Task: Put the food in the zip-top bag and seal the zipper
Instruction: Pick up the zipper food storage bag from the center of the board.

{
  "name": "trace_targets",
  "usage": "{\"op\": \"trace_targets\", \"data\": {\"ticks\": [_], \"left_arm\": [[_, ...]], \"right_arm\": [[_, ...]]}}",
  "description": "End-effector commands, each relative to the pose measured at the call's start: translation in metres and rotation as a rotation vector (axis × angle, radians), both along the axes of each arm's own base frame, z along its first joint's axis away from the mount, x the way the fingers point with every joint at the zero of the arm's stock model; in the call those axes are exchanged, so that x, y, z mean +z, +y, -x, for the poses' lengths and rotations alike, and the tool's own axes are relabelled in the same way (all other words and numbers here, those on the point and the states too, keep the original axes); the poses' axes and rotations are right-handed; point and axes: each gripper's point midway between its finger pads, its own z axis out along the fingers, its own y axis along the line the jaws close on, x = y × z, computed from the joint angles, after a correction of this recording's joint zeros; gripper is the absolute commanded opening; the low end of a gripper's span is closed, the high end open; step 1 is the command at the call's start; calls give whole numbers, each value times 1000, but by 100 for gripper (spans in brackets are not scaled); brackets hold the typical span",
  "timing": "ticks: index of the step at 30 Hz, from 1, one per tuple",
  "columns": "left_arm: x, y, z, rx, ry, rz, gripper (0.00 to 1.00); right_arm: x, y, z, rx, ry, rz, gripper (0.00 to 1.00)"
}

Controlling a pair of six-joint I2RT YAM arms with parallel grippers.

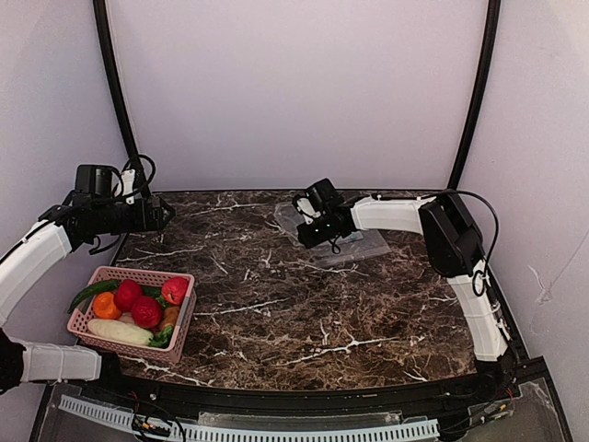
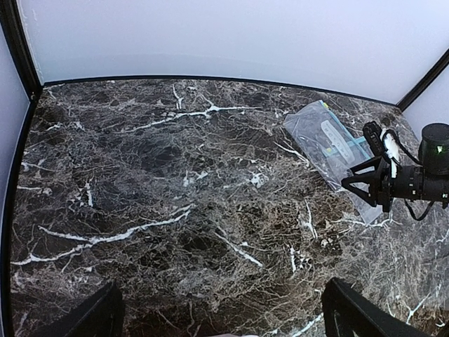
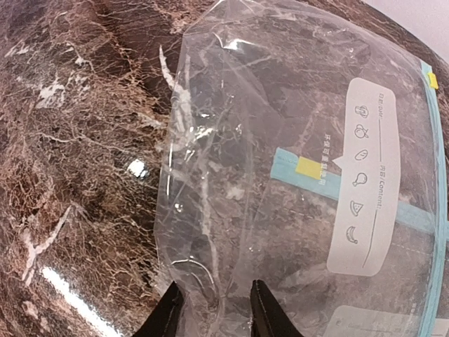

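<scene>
While the food [image 1: 138, 308] sits heaped in a pink basket [image 1: 140, 273] at the near left corner of the dark marble surface [image 1: 294, 313], the clear zip-top bag [image 1: 359, 244] lies flat near the far edge, right of centre, well apart from it. The right hand [image 3: 214, 309] is lowered over the left part of the bag. Seen from its wrist camera, its two black fingertips [image 3: 168, 314] stand a narrow gap apart with the bag's wrinkled plastic edge between them; whether they pinch the film cannot be told. The teal-blue zipper [image 3: 440, 182] runs along the bag's right edge in that view, beside a white label [image 3: 368, 175]. A second teal strip [image 3: 287, 168] shows through the plastic. The left hand [image 2: 224, 330] hovers over the left side of the surface, beyond the basket, its fingers spread wide with nothing between them.
</scene>
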Motion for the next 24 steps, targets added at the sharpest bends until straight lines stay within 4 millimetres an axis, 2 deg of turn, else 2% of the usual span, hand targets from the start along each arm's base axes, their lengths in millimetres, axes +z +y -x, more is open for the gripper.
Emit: {"op": "trace_targets", "data": {"ticks": [1, 4, 7, 13, 18, 19, 20, 24], "left_arm": [[-5, 1, 3, -4, 29, 2, 99], [-5, -5, 4, -37, 28, 18, 99], [-5, -11, 4, -67, 28, 35, 99], [-1, -24, 6, -100, 19, 102, 99], [-4, -60, 20, -120, 26, 275, 99], [0, -67, 20, -130, 8, 305, 99], [-6, -78, 25, -137, 39, 351, 99], [4, -122, 33, -212, 24, 503, 99]], "right_arm": [[0, 8, 0, 20, -4, -8, 24], [9, 9, 4, 26, -7, -21, 9], [25, 12, 8, 44, -11, -57, 0], [63, 7, 23, 54, -31, -99, 0], [100, 3, 58, 74, -23, -180, 0], [104, 2, 65, 78, -21, -191, 0], [111, 3, 73, 85, -28, -207, 0], [124, 8, 102, 104, -35, -250, 0]]}}
